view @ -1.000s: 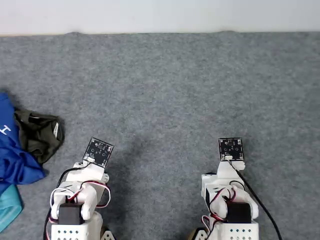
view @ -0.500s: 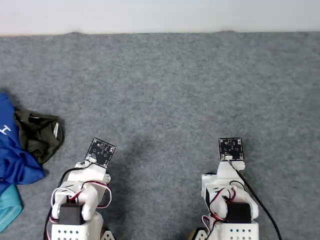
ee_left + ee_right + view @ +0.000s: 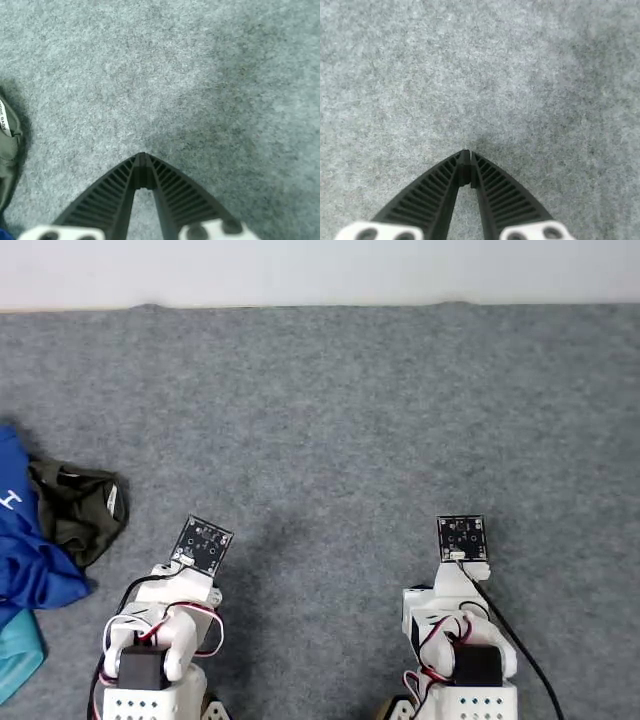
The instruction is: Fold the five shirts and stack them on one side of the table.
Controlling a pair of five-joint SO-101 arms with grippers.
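Shirts heaped at left edge of worktop (image 3: pixel 340 410): blue shirt (image 3: pixel 25 540) touching olive shirt (image 3: pixel 78 508), teal shirt (image 3: pixel 18 655) nearer arm bases. We count three, none folded. Left claw (image 3: pixel 143 161) clenched, empty, over bare felt, olive shirt near. Right claw (image 3: pixel 466 156) clenched, empty, well apart from heap. We judge the step is fetching first shirt. We'd open left claw before descent, pinch single layer at olive shirt's edge, drag to centre, then spread flat with both claws.
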